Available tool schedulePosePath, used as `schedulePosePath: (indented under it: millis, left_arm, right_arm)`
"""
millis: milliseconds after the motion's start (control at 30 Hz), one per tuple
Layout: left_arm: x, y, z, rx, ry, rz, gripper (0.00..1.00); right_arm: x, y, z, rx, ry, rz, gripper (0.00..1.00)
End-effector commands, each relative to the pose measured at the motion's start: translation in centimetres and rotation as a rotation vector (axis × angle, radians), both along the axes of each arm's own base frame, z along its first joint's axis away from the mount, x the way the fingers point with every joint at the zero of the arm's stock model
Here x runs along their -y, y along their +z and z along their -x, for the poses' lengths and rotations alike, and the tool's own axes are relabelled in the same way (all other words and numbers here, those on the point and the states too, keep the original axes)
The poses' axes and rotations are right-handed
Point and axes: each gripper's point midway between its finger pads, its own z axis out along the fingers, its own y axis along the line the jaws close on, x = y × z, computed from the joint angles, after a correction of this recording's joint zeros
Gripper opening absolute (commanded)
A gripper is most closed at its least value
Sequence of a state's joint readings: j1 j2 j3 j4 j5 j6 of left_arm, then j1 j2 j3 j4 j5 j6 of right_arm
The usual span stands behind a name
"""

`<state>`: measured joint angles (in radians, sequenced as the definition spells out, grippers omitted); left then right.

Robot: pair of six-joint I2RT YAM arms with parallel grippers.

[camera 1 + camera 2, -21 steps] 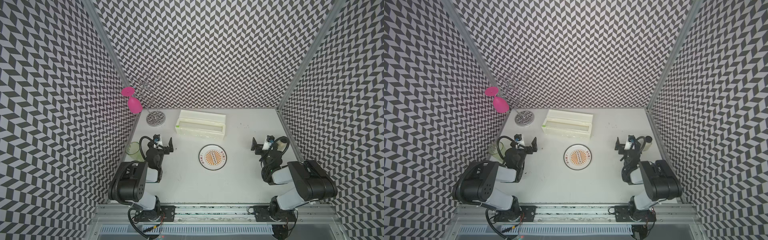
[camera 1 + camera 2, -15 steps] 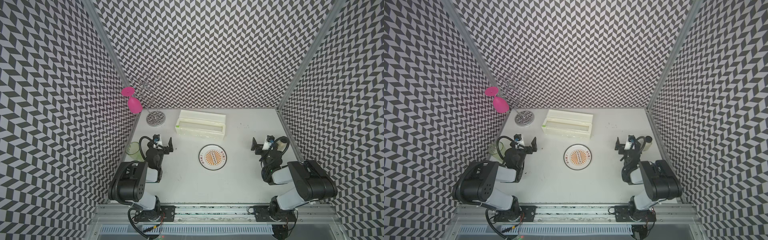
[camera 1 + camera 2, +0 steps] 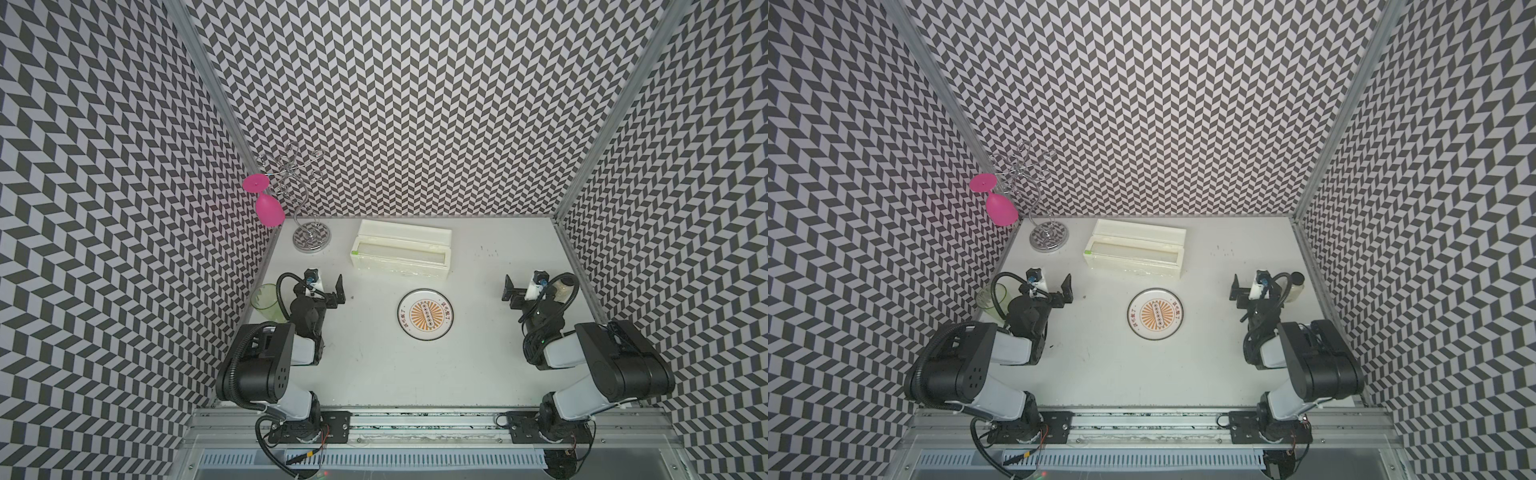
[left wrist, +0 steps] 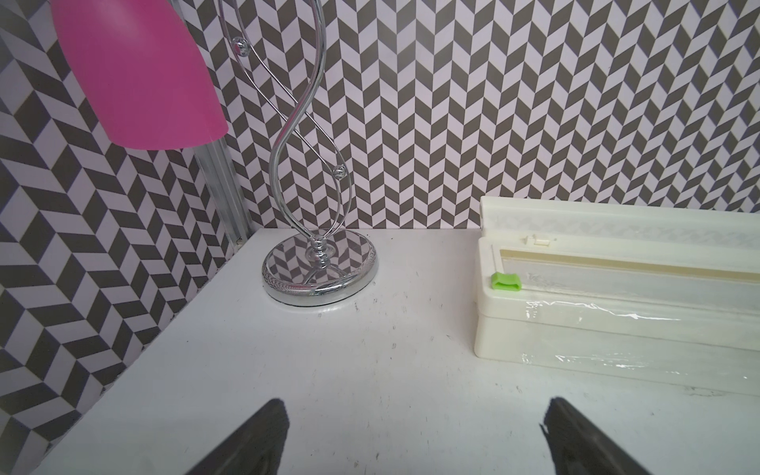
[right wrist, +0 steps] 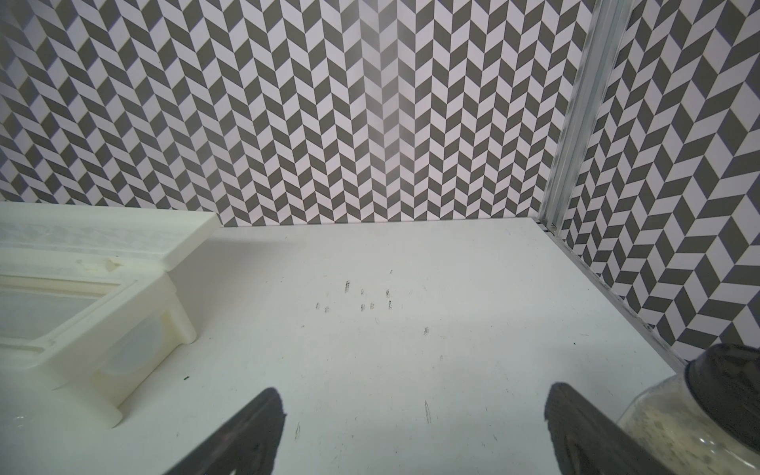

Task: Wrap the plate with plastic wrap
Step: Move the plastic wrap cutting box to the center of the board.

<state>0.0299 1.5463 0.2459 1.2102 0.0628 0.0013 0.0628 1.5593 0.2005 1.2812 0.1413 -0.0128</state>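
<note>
Plate (image 3: 425, 314) lies flat on the white table (image 3: 374, 365), on the robot side of the dispenser box (image 3: 401, 249), apart from it and opposite its right half; sunburst face up, bare, no film over it, same in both top views. Plastic wrap (image 4: 608, 325) sits at the box only: a glossy, crinkled strip draped down the box's front wall and onto the table at its foot, seen in the left wrist view; the box lid stands open at the back. Green tab (image 4: 505, 282) is on the box's left end. Left gripper (image 4: 414, 415) is off the box's left front corner, low over the table, jaws spread wide, nothing between them. Right gripper (image 5: 414, 395) is well off the box's right end, also low, jaws spread wide and holding nothing. Neither gripper touches the box, the wrap or the plate. Wire rack (image 3: 311, 237) stands just past the box's left end, toward the back corner, with a pink glass (image 3: 269, 210) hanging upside down from it. Green cup (image 3: 266, 303) stands further left of the box than the left gripper, by the side wall. Jar (image 5: 699, 415) with a dark lid and pale contents sits just beside the right gripper, on the side away from the box.
</note>
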Motion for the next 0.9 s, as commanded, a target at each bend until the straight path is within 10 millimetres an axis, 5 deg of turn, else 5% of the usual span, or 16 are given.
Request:
schedulePosePath:
  millis: [0, 200, 367, 467, 567, 600, 633, 700, 733, 767, 867]
  left_arm:
    - [0.2, 1.1, -0.3, 0.045, -0.027, 0.011, 0.99]
    - [1.8, 4.6, 0.0, 0.055, 0.056, -0.087, 0.99]
    - [1.5, 9.8, 1.6, 0.11, 0.189, 0.193, 0.99]
    - [3.1, 13.4, 1.0, 0.104, 0.158, 0.258, 0.99]
    - [3.0, 14.3, -0.3, -0.003, 0.155, 0.516, 0.99]
    - [3.6, 14.6, -1.0, -0.039, 0.06, 0.558, 0.99]
    - [4.3, 14.7, -1.5, -0.065, -0.043, 0.579, 0.89]
    - [4.2, 14.2, -2.6, -0.14, -0.152, 0.625, 0.48]
    - [3.6, 13.4, -3.2, -0.193, -0.146, 0.64, 0.26]
    - [3.2, 12.9, -3.8, -0.241, -0.135, 0.635, 0.06]
    - [2.6, 11.6, -5.4, -0.346, -0.094, 0.572, 0.0]
  right_arm:
    - [0.2, 2.2, -0.4, 0.089, -0.007, -0.018, 0.99]
    - [-1.6, 6.2, -1.2, 0.069, -0.035, 0.024, 0.99]
    - [-4.3, 9.4, -1.9, -0.084, -0.089, -0.18, 0.99]
    - [-7.7, 11.4, -2.4, -0.144, 0.059, -0.406, 0.99]
    - [-12.6, 14.1, -1.4, -0.161, 0.419, -0.561, 0.99]
    - [-13.6, 14.9, -0.9, -0.155, 0.494, -0.604, 0.84]
    - [-14.1, 15.2, -0.8, -0.163, 0.522, -0.63, 0.68]
    - [-14.3, 14.4, -1.5, -0.238, 0.498, -0.65, 0.28]
    - [-14.2, 13.4, -2.2, -0.305, 0.456, -0.652, 0.0]
    - [-14.1, 12.6, -2.7, -0.365, 0.412, -0.657, 0.0]
    - [-13.7, 10.2, -3.9, -0.502, 0.295, -0.64, 0.0]
